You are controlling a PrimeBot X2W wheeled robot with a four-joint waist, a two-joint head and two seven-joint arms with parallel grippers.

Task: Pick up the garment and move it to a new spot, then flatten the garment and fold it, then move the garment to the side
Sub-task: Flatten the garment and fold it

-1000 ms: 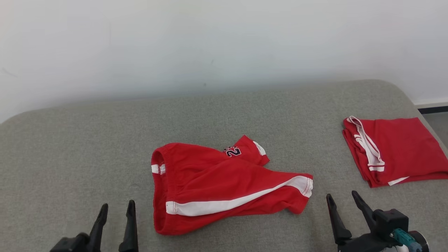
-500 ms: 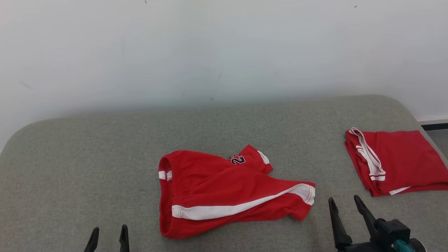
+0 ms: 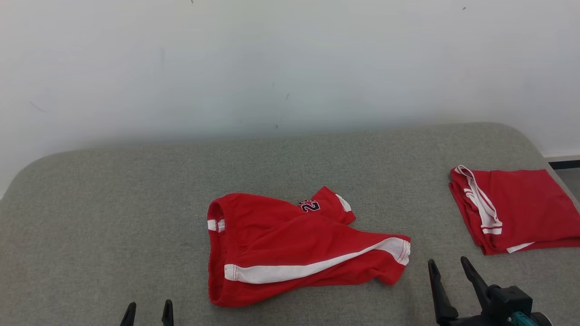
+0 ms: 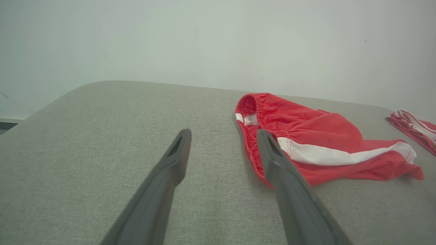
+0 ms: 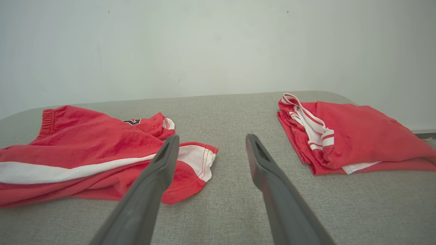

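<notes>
Both grippers stand released and empty. The left gripper (image 3: 149, 304) is low at the near edge, and the right gripper (image 3: 447, 260) is near the hem of the crumpled red shorts (image 3: 290, 244), which lie in the middle of the grey fabric surface (image 3: 113, 203). A folded red garment (image 3: 521, 208) sits well apart at the right.

Bare cushion (image 3: 430, 217) separates shorts (image 3: 290, 244) from folded garment (image 3: 521, 208)
</notes>
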